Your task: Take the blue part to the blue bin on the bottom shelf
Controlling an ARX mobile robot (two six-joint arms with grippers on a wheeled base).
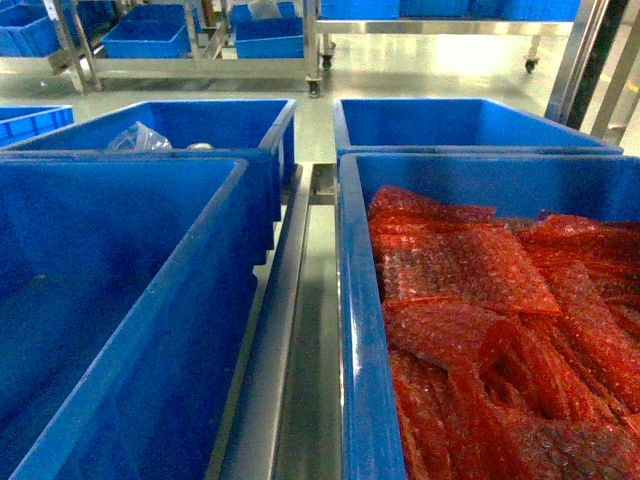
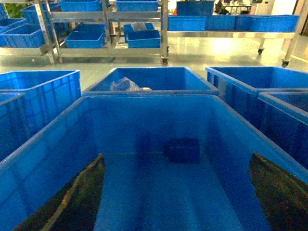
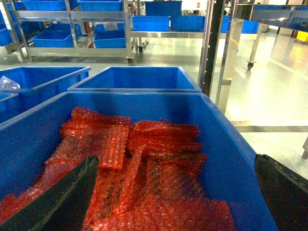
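A dark blue part (image 2: 182, 150) lies on the floor of a large blue bin (image 2: 144, 103), close to its far wall. My left gripper (image 2: 175, 204) hangs open above this bin's near end, its dark fingers (image 2: 72, 202) spread wide and the part well ahead of them. My right gripper (image 3: 171, 202) is open too, over a blue bin (image 3: 231, 159) filled with red bubble wrap (image 3: 154, 168). Across the floor stands a steel rack whose bottom shelf (image 2: 108, 52) carries blue bins (image 2: 85, 37). Neither gripper appears in the head view.
In the head view two large bins sit side by side, the left one (image 1: 150, 330) and the bubble-wrap one (image 1: 355, 330), with a steel gap (image 1: 300, 330) between. Two more bins (image 1: 200, 125) (image 1: 470, 125) stand behind; one holds a clear plastic bag (image 1: 140, 137). A dark upright post (image 3: 216, 48) rises at the right.
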